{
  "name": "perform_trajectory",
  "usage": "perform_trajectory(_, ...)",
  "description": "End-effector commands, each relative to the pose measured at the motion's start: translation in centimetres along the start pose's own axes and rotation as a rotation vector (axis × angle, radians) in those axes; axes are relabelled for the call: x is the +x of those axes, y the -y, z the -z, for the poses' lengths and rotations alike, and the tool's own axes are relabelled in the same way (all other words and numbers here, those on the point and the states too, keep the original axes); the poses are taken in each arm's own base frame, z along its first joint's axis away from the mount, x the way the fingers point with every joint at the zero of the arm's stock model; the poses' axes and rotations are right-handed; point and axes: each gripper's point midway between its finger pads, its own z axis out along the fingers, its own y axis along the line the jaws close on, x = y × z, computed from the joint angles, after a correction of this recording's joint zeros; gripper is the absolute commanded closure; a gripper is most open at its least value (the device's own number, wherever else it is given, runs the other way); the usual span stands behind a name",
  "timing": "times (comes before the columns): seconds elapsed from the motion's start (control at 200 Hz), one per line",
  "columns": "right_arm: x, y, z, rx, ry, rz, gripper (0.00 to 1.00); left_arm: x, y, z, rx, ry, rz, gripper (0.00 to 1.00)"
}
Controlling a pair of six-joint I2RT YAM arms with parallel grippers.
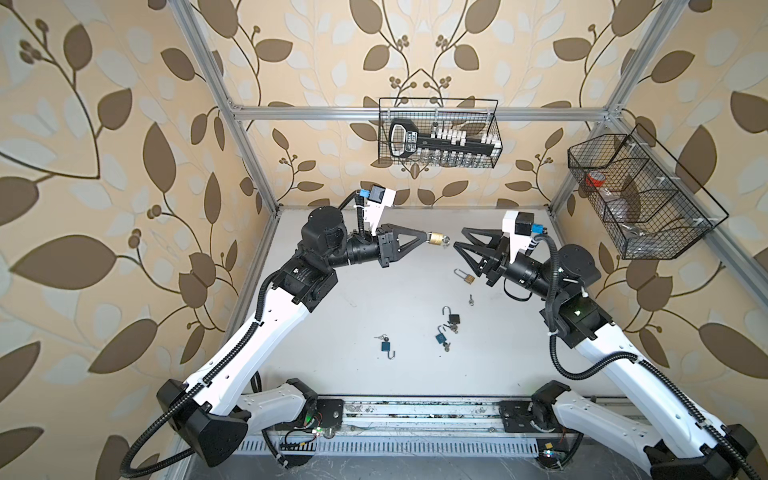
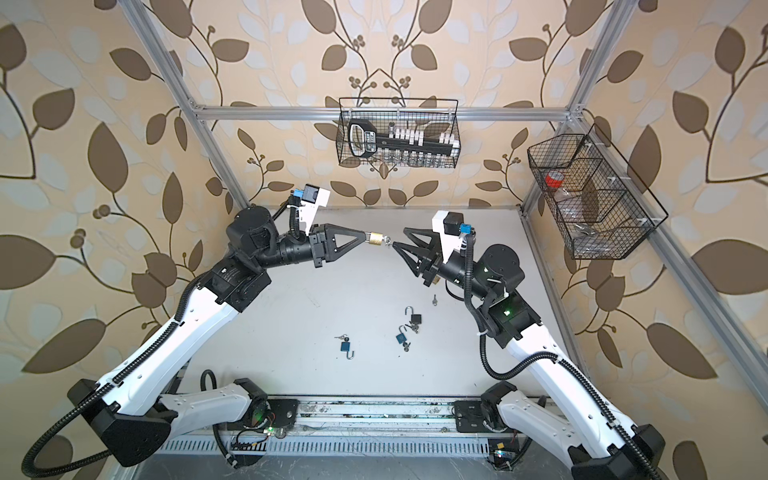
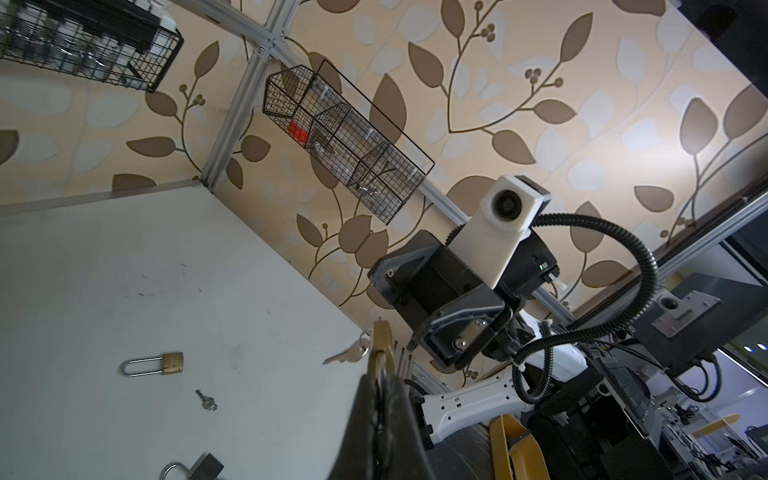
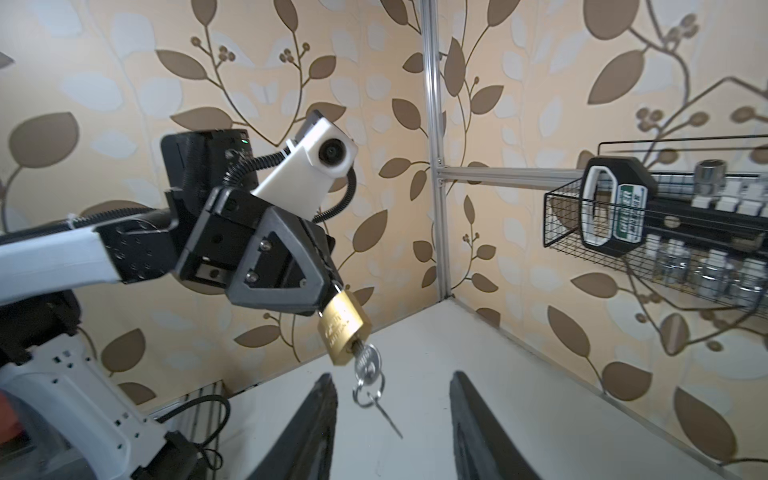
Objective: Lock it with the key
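Right gripper (image 4: 391, 375) has its jaws parted, holding nothing. Just ahead hangs the key (image 4: 365, 359), seated in the brass padlock (image 4: 343, 328) (shackle pinched tight in the left gripper (image 1: 427, 237)), mid-air, its shaft pointing straight at the right arm, the nearer one.

both top views look steeply down from high above onto the whole table (image 1: 374, 282). the left wrist camera (image 4: 330, 153) and right wrist camera (image 3: 505, 205) face each other, close in; all four views share the brass padlock (image 4: 343, 328).
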Motion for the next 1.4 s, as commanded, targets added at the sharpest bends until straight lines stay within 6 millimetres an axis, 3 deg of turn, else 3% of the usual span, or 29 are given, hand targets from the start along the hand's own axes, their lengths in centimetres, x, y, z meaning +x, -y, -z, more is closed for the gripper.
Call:
perform_trajectory(0.0,1.8,2.1,0.2,0.115,-0.010,0.158,0.55,-1.2,-0.7,0.8,-0.086,0.034,-0.045,1.00)
perform_trajectory(0.135,2.1,1.9,0.0,0.118,0.036,0.200,0.56,-1.1,-1.3,0.6,-0.100,0.029,-0.030,1.00)
perform_trajectory(0.465,3.3,-0.7,-3.0,0.098,0.054,0.246,0.56,-0.9,-1.7,0.3,-0.101,0.019,-0.011,1.00)
perform_trajectory(0.61,3.5,-0.6,-3.8,0.109,0.052,0.234,0.58,-0.8,-1.6,0.3,-0.098,0.016,-0.011,1.00)
perform_trajectory(1.395,4.0,0.3,-3.3,0.167,0.028,0.216,0.92,-0.7,-1.3,0.5,-0.092,0.015,-0.017,1.00)
